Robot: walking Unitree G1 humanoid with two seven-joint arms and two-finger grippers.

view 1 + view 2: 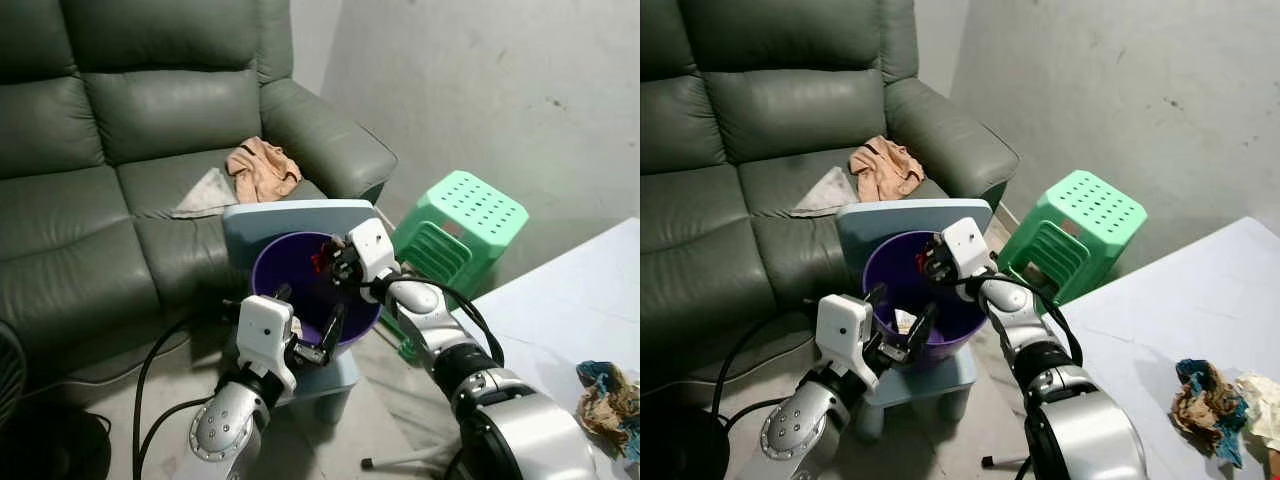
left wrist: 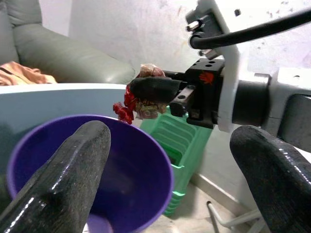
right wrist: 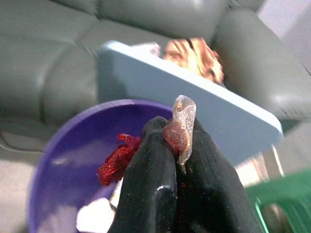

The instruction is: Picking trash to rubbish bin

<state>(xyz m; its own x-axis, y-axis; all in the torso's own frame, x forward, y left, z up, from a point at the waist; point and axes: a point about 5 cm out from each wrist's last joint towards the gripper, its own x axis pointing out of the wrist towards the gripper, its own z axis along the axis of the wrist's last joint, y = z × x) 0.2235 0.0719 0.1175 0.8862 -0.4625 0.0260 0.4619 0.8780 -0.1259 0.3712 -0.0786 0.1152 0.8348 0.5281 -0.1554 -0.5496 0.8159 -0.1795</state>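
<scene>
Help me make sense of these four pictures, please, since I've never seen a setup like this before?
It is a humanoid robot with two silver arms. Two pictures come from its head, looking down; the other two come from cameras on its wrists. The right gripper is shut on a red wrapper above a purple bin, which stands on a small blue stool by a green sofa. The left gripper, open, is held over the bin's near side. More crumpled trash lies on the white table.
</scene>
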